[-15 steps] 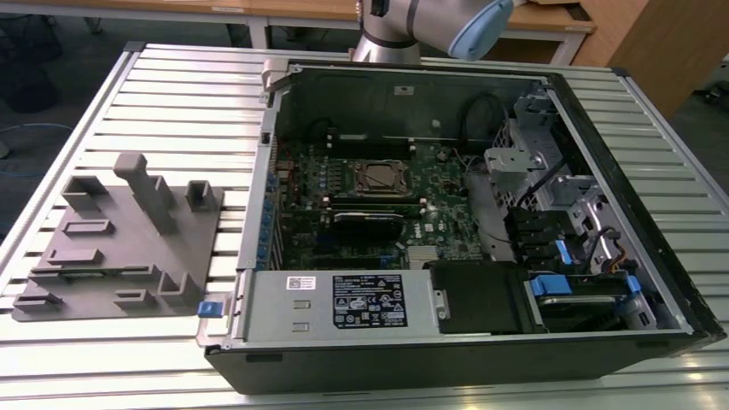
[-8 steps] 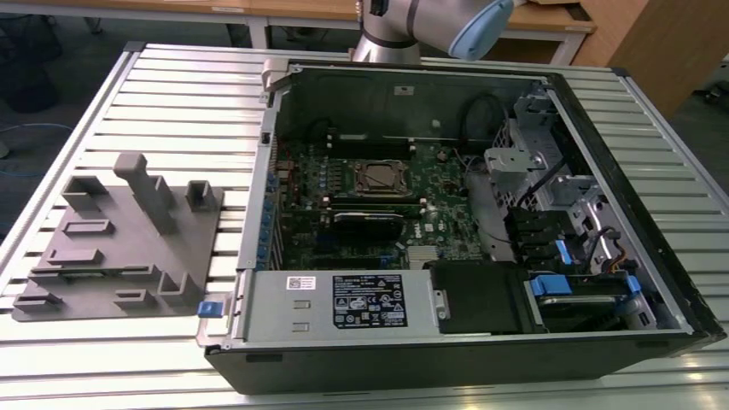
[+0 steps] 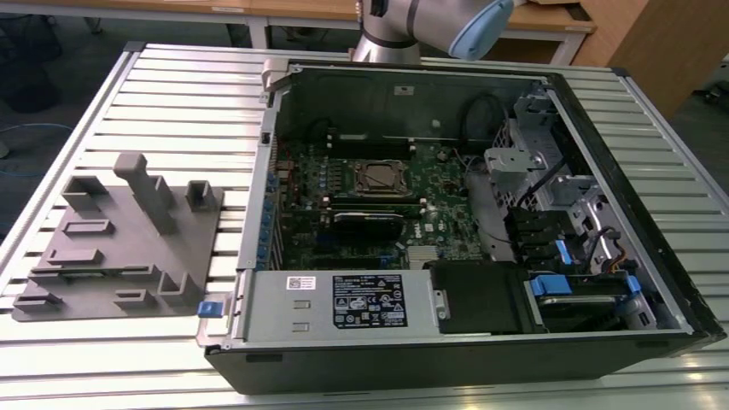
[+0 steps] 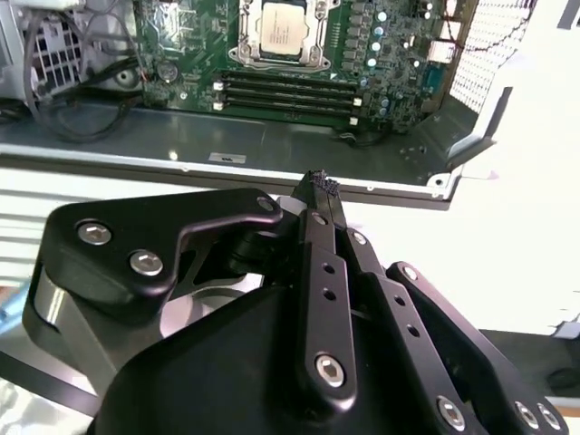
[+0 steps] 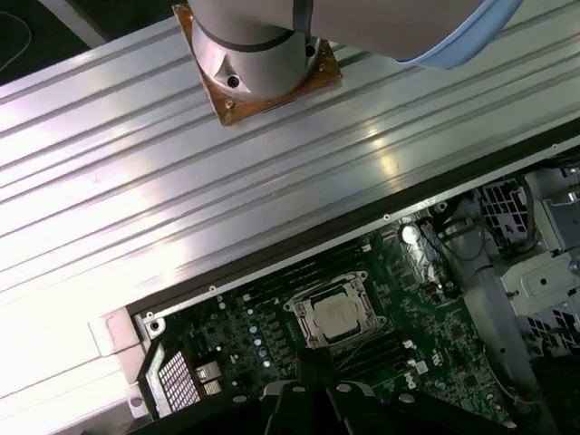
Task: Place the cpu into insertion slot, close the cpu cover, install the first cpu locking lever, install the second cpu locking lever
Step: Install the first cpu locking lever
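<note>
So the whole setup sat on a ribbed aluminium table, long parallel slats with a dull shine, and wooden desks stood behind it at the far edge of the exterior view. One open black computer case lay on its side on those slats. To the exterior view's left of it sat one grey plastic fixture tray with blocky uprights and slots.

Inside the case was one green motherboard, and the cpu was already sitting in the insertion slot, a flat square chip with a pale silvery top. The cpu cover showed as a thin metal frame lying around the chip; I couldn't tell if the levers were latched. Beside the socket ran four long dark memory slots. One power supply box with a label sat at the near side, plus a couple of blue plastic tabs.

In the second wrist view, the gripper was matte black metal with bolted linkages. Its fingertips were pressed together with nothing between them, and it was up outside the case, above the wall, well apart from the chip.
</note>
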You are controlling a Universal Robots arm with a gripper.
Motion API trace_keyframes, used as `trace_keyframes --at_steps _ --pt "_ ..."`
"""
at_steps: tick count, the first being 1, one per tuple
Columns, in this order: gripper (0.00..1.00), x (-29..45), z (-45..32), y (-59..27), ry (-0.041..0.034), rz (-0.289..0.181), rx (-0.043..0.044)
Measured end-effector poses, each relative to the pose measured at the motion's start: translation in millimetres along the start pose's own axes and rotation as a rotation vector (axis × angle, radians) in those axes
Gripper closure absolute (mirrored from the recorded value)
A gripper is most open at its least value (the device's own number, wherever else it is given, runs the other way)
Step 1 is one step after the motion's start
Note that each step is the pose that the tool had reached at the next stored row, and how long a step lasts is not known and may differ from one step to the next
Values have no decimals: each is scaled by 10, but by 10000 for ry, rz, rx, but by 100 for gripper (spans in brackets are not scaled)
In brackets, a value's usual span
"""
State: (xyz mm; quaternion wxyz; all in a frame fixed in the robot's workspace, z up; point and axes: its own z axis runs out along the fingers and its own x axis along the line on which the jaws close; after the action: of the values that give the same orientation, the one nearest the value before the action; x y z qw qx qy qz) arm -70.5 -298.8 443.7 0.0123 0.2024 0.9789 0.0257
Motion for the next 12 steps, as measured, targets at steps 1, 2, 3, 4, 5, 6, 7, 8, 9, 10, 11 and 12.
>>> trace_keyframes --at_steps 1,2,3,4,5,6,7,8,9,10,11,12 --pt "89 0 3 0 10 -174 -2" --pt "89 0 7 0 20 -343 -4" --pt "89 0 12 -1 28 -506 -8" --pt "89 -2 16 -1 35 -645 -10" --pt "89 -4 21 0 42 -783 -13" --pt "89 -7 25 1 49 -900 -16" --pt "89 -11 29 3 55 -1019 -17" --pt "89 -16 31 5 62 -1133 -17" --pt "89 -22 34 7 68 -1241 -18" --pt "89 -28 37 10 74 -1349 -20" --pt "89 -35 41 13 81 -1466 -21" --pt "89 -42 44 16 86 -1566 -23"
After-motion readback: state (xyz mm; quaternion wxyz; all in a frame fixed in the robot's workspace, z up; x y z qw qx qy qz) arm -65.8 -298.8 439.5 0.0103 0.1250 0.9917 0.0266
